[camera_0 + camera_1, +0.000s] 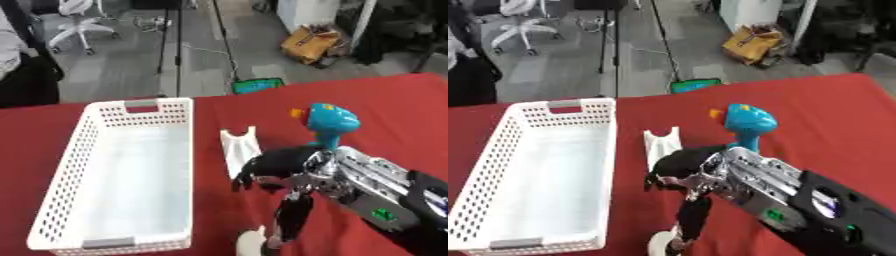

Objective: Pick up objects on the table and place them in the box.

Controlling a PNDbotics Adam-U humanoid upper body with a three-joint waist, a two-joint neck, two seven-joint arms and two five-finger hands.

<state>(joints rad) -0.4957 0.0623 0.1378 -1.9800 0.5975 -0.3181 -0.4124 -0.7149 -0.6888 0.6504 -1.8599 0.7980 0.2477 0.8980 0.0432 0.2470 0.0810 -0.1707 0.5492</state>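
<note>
Red-clothed surface (385,105), white basket (61,165) on our left, nothing in it yet. Right robot hand (276,172) hovers w/ fingers curled down, holding nothing, just over the small white round object. Blue toy (331,122) just behind. We should drop straight onto the round object (toy's close, don't clip it), pinch across its width, lift, then go left.

Office or lab space, rolling chair (77,25), tripod stand (178,47), grey floor (114,75)
</note>
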